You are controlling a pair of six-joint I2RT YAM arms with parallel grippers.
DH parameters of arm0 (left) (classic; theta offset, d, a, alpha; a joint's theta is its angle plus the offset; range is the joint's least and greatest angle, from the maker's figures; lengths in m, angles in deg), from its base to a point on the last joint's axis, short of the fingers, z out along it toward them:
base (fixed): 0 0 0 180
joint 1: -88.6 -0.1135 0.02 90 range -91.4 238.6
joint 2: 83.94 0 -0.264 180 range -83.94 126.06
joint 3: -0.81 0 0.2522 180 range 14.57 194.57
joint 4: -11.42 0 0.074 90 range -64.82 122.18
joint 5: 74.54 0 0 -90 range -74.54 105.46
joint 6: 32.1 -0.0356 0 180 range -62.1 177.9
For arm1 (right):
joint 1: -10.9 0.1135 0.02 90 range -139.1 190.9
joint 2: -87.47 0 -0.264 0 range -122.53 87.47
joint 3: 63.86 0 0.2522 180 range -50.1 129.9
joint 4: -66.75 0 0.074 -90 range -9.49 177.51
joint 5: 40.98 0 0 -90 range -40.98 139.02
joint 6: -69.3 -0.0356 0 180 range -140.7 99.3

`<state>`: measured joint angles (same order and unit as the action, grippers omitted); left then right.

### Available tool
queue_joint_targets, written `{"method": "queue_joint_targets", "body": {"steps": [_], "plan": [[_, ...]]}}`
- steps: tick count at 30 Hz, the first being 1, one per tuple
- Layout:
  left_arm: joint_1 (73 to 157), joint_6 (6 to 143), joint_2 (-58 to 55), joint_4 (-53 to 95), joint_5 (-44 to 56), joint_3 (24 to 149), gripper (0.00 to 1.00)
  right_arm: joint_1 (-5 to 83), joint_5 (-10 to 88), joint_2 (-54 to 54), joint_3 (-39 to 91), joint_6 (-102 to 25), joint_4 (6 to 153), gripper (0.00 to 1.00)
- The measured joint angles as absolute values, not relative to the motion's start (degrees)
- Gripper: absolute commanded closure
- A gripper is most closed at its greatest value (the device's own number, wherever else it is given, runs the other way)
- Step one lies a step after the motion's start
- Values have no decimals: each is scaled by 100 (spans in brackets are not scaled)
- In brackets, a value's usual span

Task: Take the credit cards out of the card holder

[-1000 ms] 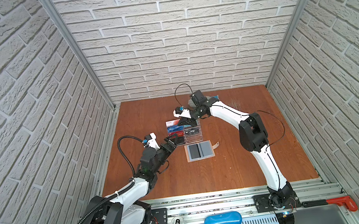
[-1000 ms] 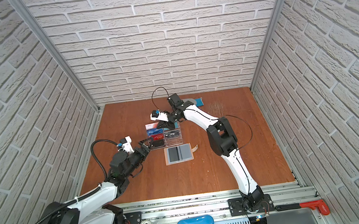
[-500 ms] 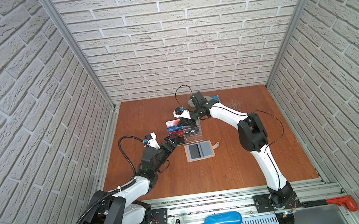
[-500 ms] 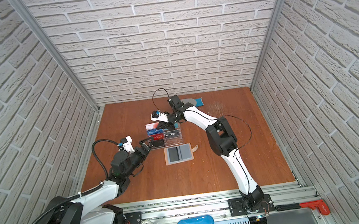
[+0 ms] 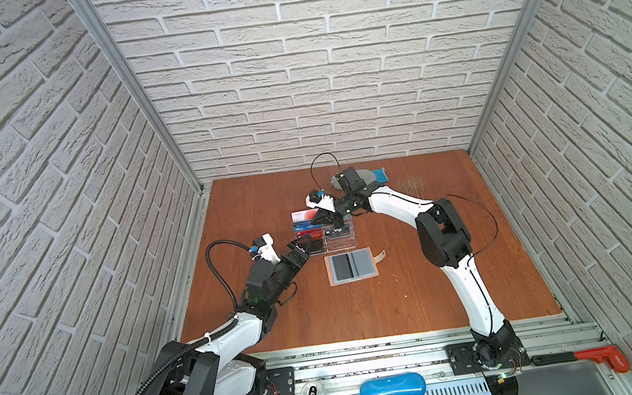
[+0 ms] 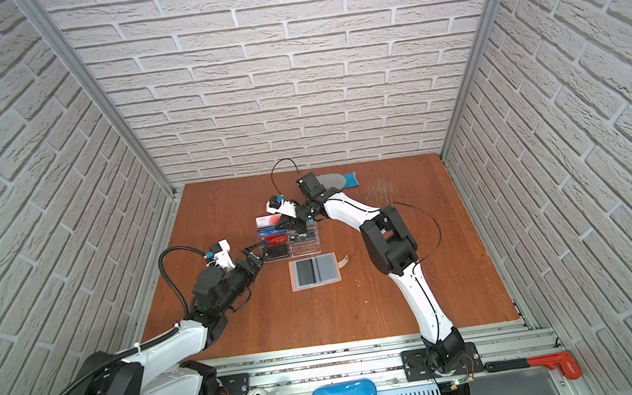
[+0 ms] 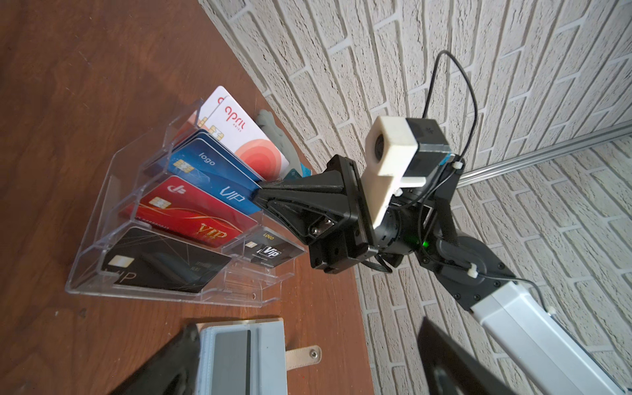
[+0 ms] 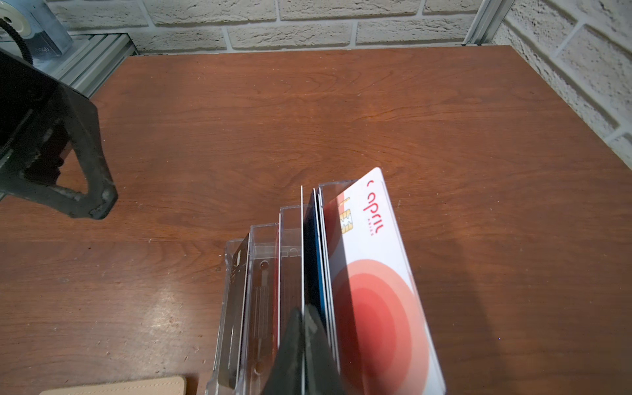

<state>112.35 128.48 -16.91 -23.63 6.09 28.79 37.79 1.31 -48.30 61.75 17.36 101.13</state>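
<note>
The card holder [image 5: 351, 265] lies open and flat on the table, tan with grey-blue sleeve pages [image 7: 239, 359]; a dark rectangle shows in one page. Behind it a clear tiered stand [image 5: 323, 229] holds credit cards: white with a red circle [image 7: 253, 143], blue [image 7: 212, 178], red [image 7: 191, 215] and black [image 7: 160, 263]. My right gripper [image 8: 302, 311] is shut on a card that stands edge-on in the blue cards' tier. My left gripper [image 5: 300, 249] hangs open by the stand's front left corner, holding nothing, with the holder between its fingers [image 7: 171, 369] in the left wrist view.
A grey and blue object [image 5: 366, 177] lies by the back wall behind the right arm. The holder's snap strap [image 5: 380, 256] sticks out to its right. On the front rail sit a can [image 5: 312, 394], a blue case [image 5: 389, 391] and a red clamp [image 5: 599, 356].
</note>
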Motion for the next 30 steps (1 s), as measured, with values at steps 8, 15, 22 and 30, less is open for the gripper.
{"method": "queue_joint_targets", "body": {"steps": [8,15,22,30], "plan": [[11235,12848,-1691,-2363,611,2864,2,3779,140,-4795,6077,1568,9869,87],[11235,12851,-1693,-2363,609,2853,2,3779,168,-4757,6022,1465,9796,86],[11276,12848,-1934,-2280,649,2844,2,3779,217,-4519,5876,1406,9777,85],[11388,12835,-2445,-1963,754,2842,2,3779,245,-4010,5596,1323,9659,84]]}}
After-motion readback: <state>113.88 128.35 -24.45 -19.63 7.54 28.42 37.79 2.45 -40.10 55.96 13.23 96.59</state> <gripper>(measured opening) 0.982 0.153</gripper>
